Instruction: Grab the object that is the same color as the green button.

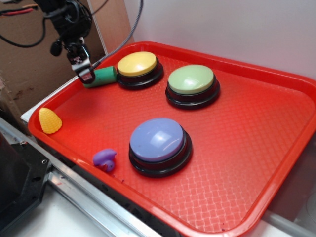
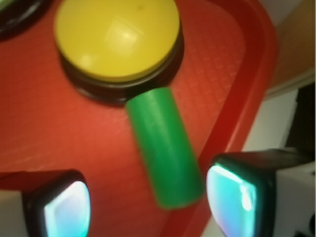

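Gripper (image 2: 148,202) open, jaws spread wide, a black pad with a glossy bluish face on either side of the near end of the small dark green foam-like cylinder (image 2: 165,148). Left pad (image 2: 61,207) apart from the cylinder; right pad (image 2: 239,192) just beside its end, contact unclear. Nothing clamped. In the exterior view the gripper (image 1: 85,73) hangs at the far left corner of the tray, its tip at the left end of the cylinder (image 1: 101,77).

Cylinder lies flat on its side on the red textured plastic tray (image 1: 247,148), close along the tray's raised rim. Its far end touches or nearly touches the black base of the round yellow-domed button (image 1: 138,65); wrist view shows that end right at the base edge of the yellow button (image 2: 117,39).

Right of the yellow button, near it but apart, sits the large pale green dome button on a black circular base (image 1: 192,82), well apart from the cylinder. In front, toward the tray's middle, a purple-domed button on a black base (image 1: 159,143). Just left of it, near the front rim, a small purple lump-shaped toy (image 1: 104,159). On the left rim, a small yellow cone-like ridged piece (image 1: 50,121). Black cables (image 1: 123,39) run from the arm past the tray's far edge. Brown cardboard (image 1: 29,69) behind at left, white wall (image 1: 222,24) behind the tray.
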{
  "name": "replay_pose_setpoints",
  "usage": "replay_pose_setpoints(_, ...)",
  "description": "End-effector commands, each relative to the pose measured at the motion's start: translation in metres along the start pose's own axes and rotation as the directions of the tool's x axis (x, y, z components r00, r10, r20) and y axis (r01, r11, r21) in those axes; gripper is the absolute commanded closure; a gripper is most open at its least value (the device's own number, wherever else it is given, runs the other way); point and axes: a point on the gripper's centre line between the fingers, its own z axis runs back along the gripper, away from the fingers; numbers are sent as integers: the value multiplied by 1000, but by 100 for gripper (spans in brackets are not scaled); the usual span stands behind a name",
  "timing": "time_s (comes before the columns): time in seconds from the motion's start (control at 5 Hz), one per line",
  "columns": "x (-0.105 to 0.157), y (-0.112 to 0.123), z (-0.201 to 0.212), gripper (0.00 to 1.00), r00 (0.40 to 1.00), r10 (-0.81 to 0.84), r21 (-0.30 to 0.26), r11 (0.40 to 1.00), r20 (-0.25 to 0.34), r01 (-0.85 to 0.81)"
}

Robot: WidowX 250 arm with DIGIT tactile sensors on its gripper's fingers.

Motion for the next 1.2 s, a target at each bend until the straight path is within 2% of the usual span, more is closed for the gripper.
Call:
replay_pose_setpoints(0.0,22,10,-22,0,997,-77,34,996,-23,78)
replay_pose_setpoints(0.2,26,4,-23,0,993,-114,30,993,-15,114)
replay_pose_setpoints(0.4,29,-2,-20,0,983,-179,37,983,-44,181)
replay_pose_setpoints(0.6,30,-9,-21,34,974,-220,16,975,-48,221)
replay_pose_setpoints(0.8,29,-9,-20,100,974,-223,-11,975,-24,223)
replay_pose_setpoints(1.0,26,-13,-11,100,975,-219,11,976,-46,219)
